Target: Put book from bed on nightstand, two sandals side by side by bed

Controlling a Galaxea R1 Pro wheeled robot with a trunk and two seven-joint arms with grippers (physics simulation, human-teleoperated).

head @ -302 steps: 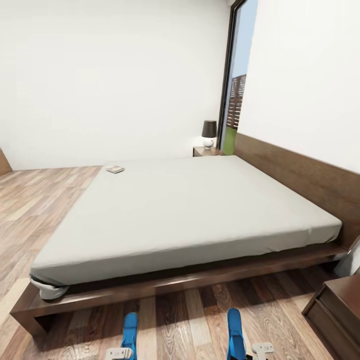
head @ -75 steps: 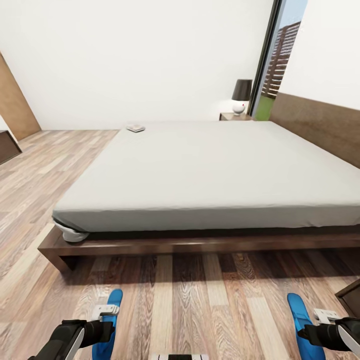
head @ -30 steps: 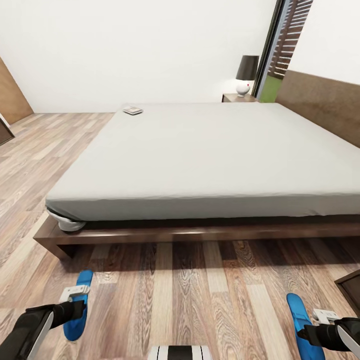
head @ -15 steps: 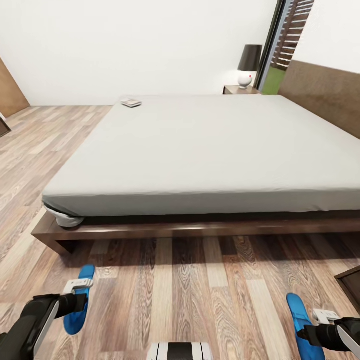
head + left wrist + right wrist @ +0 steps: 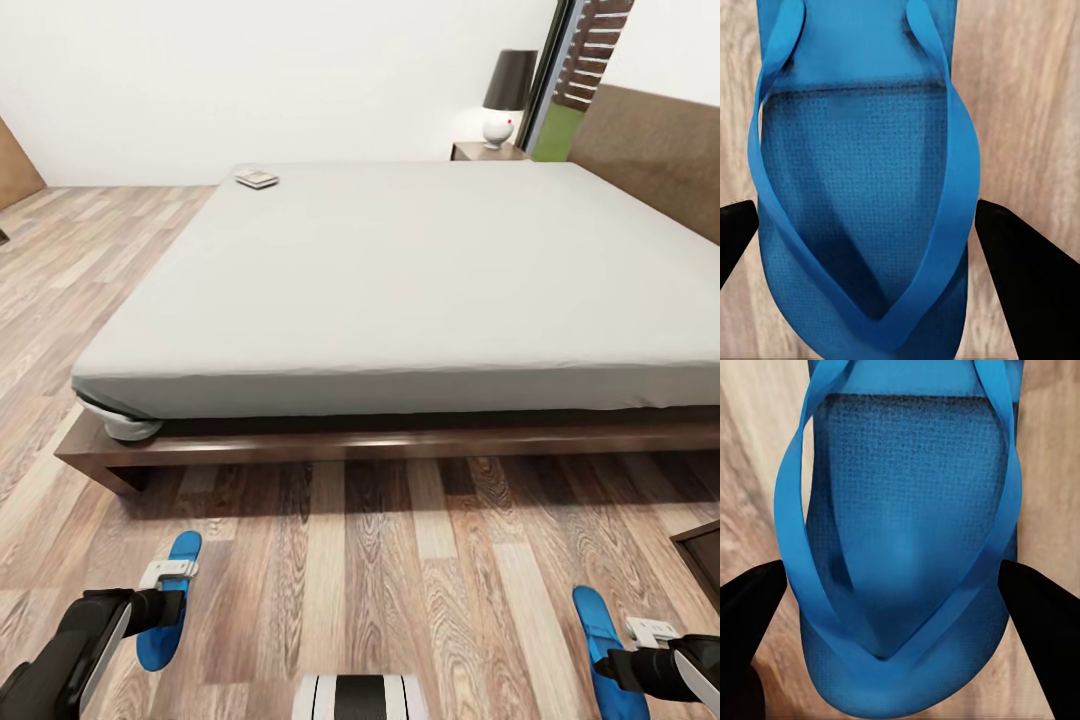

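Note:
Two bright blue sandals hang low over the wood floor in front of the bed (image 5: 400,280). My left gripper (image 5: 167,585) is shut on the left sandal (image 5: 172,612), whose straps and sole (image 5: 862,187) lie between the dark fingers (image 5: 1027,292). My right gripper (image 5: 648,634) is shut on the right sandal (image 5: 603,640), which sits between that hand's fingers (image 5: 1042,619) with its sole (image 5: 907,525) showing. The two sandals are far apart. The small book (image 5: 257,179) lies at the mattress's far left corner. One nightstand (image 5: 487,151) stands beyond the bed.
A black-shaded lamp (image 5: 505,95) stands on the far nightstand, beside a tall window. A second dark cabinet corner (image 5: 703,560) juts in at the right edge. The bed's dark platform base (image 5: 380,445) runs across the view, with open plank floor before it and to the left.
The view has shifted as the robot moved along the bed's side. My left arm swung its sandal out to the left, then slightly back to the right. The right gripper keeps its sandal in place.

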